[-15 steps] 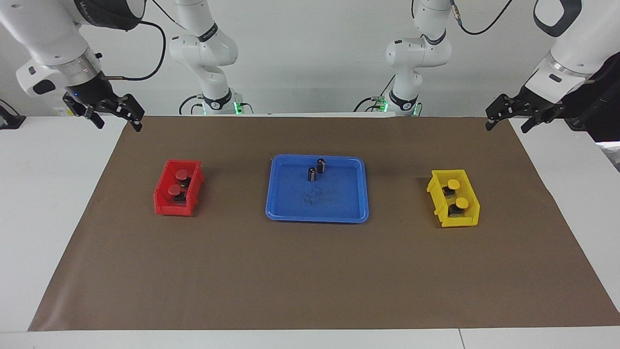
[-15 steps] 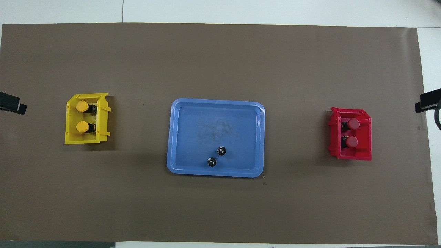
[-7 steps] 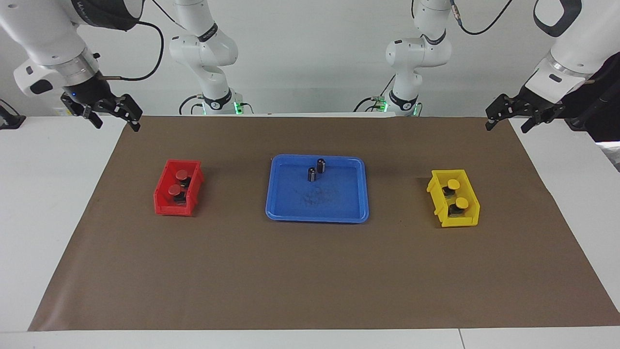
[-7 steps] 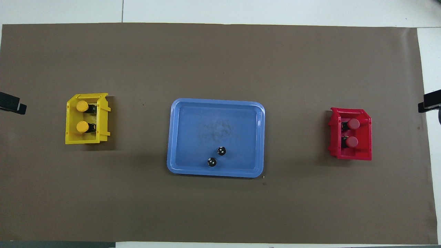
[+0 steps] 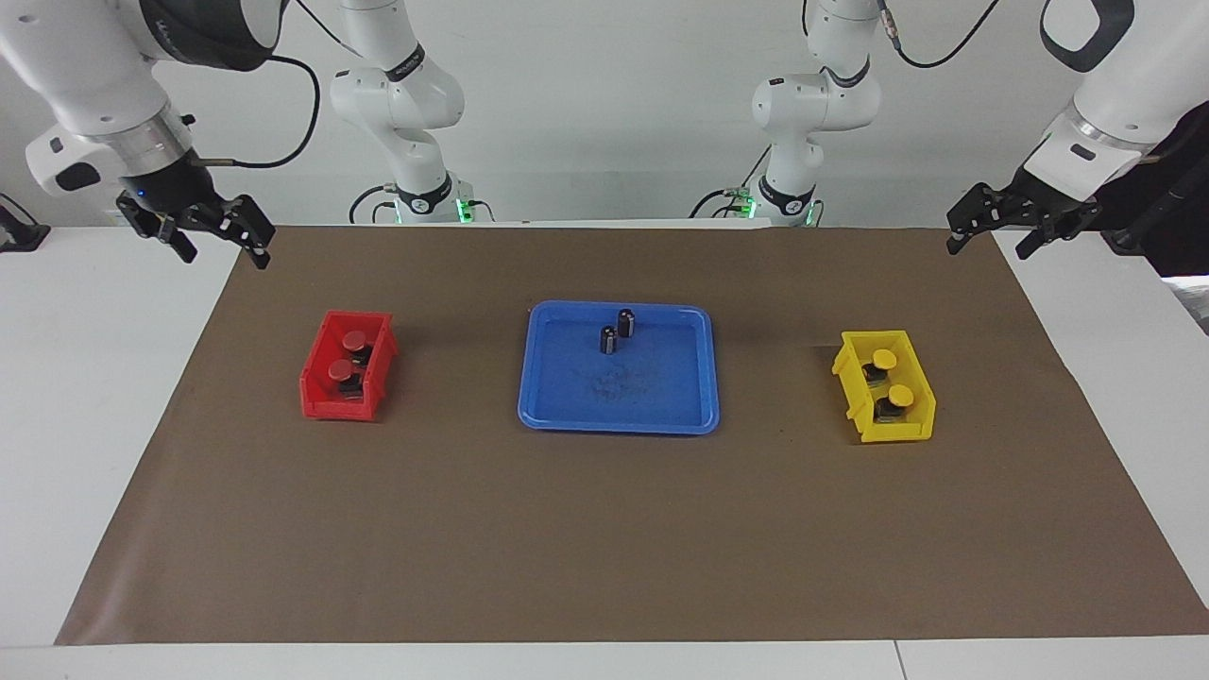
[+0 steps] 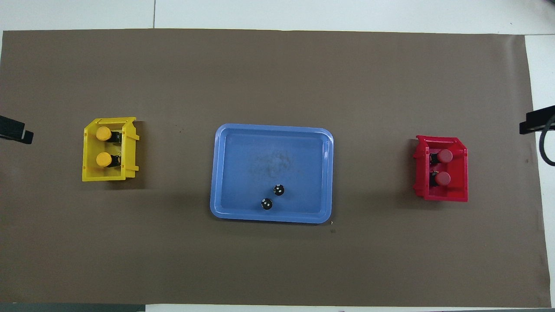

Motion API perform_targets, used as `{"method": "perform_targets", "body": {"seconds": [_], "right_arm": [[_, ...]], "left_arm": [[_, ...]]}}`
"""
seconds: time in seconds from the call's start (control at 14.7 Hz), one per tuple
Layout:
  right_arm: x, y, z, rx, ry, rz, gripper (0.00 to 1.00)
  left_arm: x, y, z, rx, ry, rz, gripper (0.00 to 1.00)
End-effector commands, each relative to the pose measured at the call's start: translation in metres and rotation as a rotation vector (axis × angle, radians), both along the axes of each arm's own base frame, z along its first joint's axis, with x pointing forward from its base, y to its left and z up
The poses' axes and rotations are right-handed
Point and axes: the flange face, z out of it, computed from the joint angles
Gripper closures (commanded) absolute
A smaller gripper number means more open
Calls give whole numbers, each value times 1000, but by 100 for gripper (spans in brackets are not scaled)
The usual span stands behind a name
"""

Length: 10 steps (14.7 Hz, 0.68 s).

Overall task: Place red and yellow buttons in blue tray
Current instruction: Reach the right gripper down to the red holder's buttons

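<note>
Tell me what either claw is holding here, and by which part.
Nothing is held. The left claw and the right claw are both open and empty, up over the table's two ends; all four buttons sit in their bins.

Red buttons sit in the red bin, yellow buttons in the yellow bin, and two dark cylinders in the blue tray.
</note>
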Motion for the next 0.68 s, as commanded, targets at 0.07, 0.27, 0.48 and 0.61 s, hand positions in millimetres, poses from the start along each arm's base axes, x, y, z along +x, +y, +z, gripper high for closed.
{"method": "perform_targets", "body": {"seconds": [0.07, 0.27, 0.48, 0.61], "right_arm": [[-9, 15, -59, 17, 1, 47, 17], [7, 18, -103, 41, -19, 43, 21], [17, 20, -135, 36, -42, 45, 24], [16, 20, -157, 33, -49, 45, 24]], "left_arm": [[-2, 0, 0, -7, 6, 9, 0], [-1, 0, 1, -7, 4, 9, 0], [-2, 0, 0, -7, 6, 9, 0], [-2, 0, 0, -7, 6, 10, 0]]}}
